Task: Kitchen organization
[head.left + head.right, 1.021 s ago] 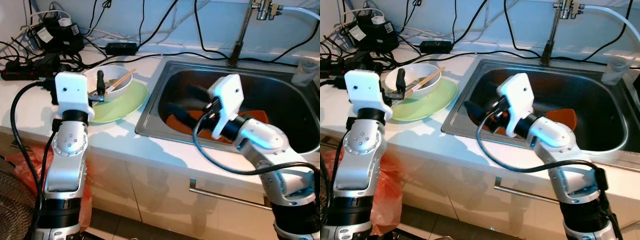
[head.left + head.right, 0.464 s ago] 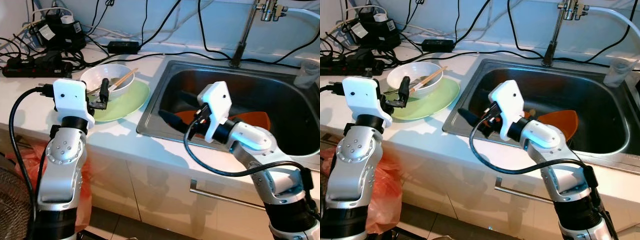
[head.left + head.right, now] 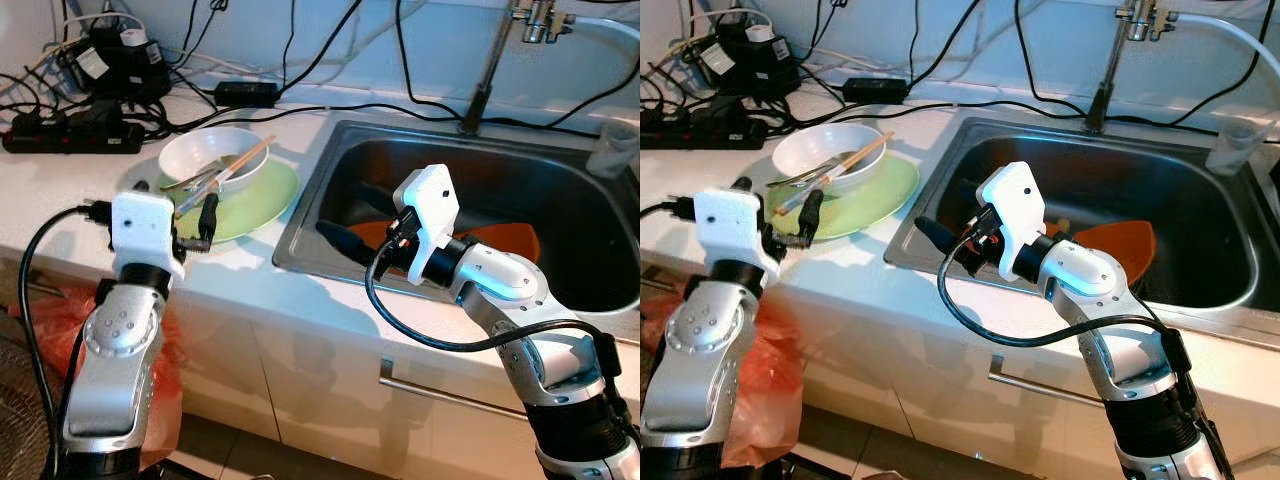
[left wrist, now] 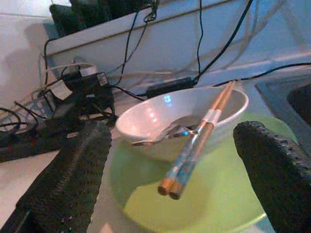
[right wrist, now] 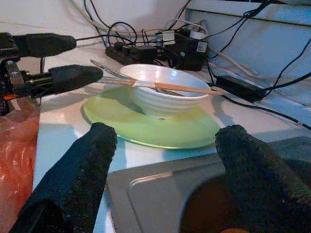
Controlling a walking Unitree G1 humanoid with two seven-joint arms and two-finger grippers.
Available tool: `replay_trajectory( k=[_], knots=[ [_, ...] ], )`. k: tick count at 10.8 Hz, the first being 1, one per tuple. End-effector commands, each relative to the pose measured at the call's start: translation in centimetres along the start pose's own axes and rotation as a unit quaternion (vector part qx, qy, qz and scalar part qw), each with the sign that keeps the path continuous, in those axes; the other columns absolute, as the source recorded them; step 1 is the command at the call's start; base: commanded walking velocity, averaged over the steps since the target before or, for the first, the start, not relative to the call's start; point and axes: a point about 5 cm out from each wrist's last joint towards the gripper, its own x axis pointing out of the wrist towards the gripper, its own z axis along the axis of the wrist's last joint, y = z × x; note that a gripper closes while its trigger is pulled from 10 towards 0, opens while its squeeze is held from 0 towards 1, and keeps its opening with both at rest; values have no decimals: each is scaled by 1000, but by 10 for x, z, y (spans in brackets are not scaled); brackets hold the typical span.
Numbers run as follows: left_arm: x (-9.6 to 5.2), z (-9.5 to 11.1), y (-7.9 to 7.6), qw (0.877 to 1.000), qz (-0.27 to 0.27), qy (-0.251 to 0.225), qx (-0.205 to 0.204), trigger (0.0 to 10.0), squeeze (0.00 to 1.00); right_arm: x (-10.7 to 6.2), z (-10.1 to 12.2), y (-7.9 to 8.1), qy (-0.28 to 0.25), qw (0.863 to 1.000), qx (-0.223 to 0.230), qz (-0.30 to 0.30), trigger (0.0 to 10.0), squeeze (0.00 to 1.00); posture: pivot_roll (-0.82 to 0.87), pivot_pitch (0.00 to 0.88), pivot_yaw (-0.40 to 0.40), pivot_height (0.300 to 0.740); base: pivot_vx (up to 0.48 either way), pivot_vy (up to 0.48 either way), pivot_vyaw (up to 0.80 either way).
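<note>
The white bowl (image 3: 213, 155) sat on the green plate (image 3: 262, 198) on the surface beside the sink (image 3: 300, 215), chopsticks (image 4: 197, 138) across its rim. Both looked rigid, breakable and slippery; a rim grip appeared safest. The left end effector (image 3: 207, 217) and the right end effector (image 3: 352, 225) were spread, holding nothing.

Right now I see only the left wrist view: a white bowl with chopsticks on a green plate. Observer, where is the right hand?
Observer: The right hand is open over the left end of the sink, pointing towards the green plate.
Operator: Is anything in the sink?
Observer: An orange item lies on its bottom.
Operator: And past the sink?
Observer: A clear cup stands on the counter at its far right corner.
</note>
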Motion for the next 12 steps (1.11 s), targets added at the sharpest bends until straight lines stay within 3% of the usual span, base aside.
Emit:
replay_trajectory(
  k=[1, 7, 12],
  knots=[
    [-2, 1, 1, 1000, -8, -5, 12, 10000, 0, 4, 4, 1, -5, 1000, -11, 12, 10000, 0, 74, 0, 12, 740, 0, 0, 0],
    [4, -17, -8, 998, -61, 21, 18, 10000, 0, 5, 1, 2, -8, 1000, -11, 8, 10000, 0, 60, 0, 31, 740, 0, 0, 0],
    [4, -26, -11, 997, -68, 24, 27, 10000, 0, 5, 0, 4, -8, 1000, -8, 7, 10000, 0, 57, 0, 31, 740, 0, 0, 0]
  ],
)
